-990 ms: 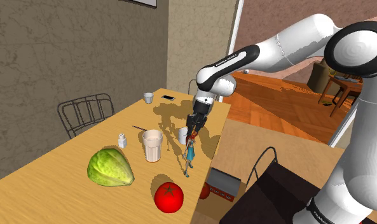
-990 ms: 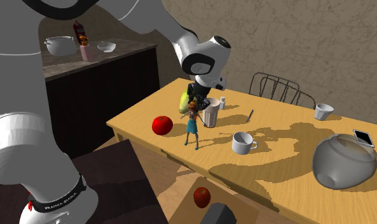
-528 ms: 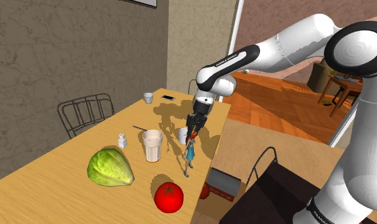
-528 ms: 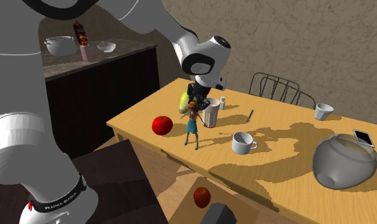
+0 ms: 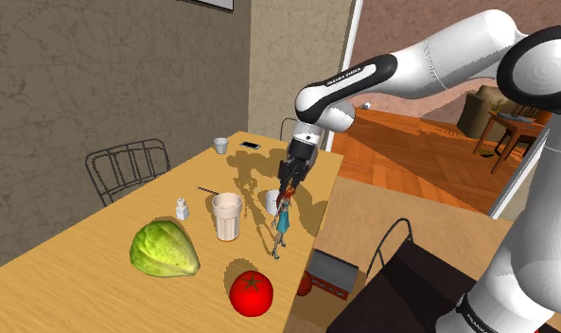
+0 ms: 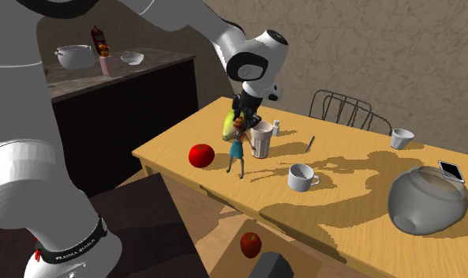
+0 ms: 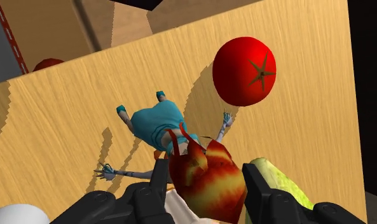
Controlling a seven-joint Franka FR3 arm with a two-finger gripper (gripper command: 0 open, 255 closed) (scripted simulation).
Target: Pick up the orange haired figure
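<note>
The hand (image 7: 207,183) is clenched on the orange-haired figure (image 7: 158,124): its two black fingers (image 7: 160,186) press on either side of the flame-coloured hair, which hides the face and neck. Below the hair hang the teal dress, two thin outstretched arms and two legs ending in teal shoes. In the shoulder view the hand (image 5: 289,184) points straight down with the figure (image 5: 282,223) upright under it, near the bench's (image 5: 79,255) edge on that view's right. Whether the shoes touch the wood or hang just above it cannot be told. In the second exterior view the hand (image 6: 241,120) covers the top of the figure's (image 6: 238,152) head.

Just beside the figure stands a pale tumbler (image 5: 227,216). A white mug (image 5: 271,201) is half hidden behind the hand and figure in the shoulder view; it shows whole in the second exterior view (image 6: 301,177). A red tomato (image 7: 244,70) lies near the figure's feet. A green cabbage (image 5: 165,248) sits well apart on the shoulder view's left; in the second exterior view the cabbage (image 6: 230,123) is mostly hidden behind the hand. A small white shaker (image 5: 182,208) stands beyond the tumbler. At the bench's far end are a small cup (image 5: 220,145) and a phone (image 5: 250,145), both too small to make out further.
</note>
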